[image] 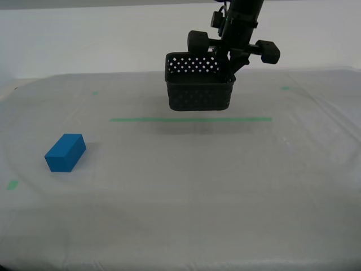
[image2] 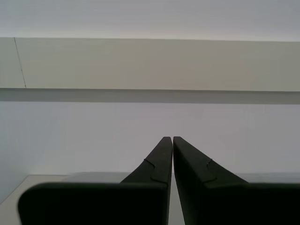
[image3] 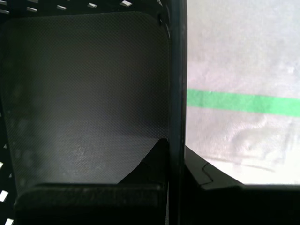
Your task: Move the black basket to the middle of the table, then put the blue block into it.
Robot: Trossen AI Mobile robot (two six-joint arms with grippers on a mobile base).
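My first end effector [image3: 176, 150] is clamped on the black basket [image: 198, 84] wall, basket hanging above the green tape line [image: 190, 119], the blue block [image: 65, 152] well apart from it, my second end effector [image2: 172, 140] pinched shut on nothing.

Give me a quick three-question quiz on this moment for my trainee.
1. True or false: the black basket rests flat on the table.
2. Which pincer grips the basket wall: A first pincer, B second pincer, C neither?
3. Fill in: the blue block lies toward the exterior view's ____ side.

Key:
1. False; it hangs above the green tape line.
2. A
3. left
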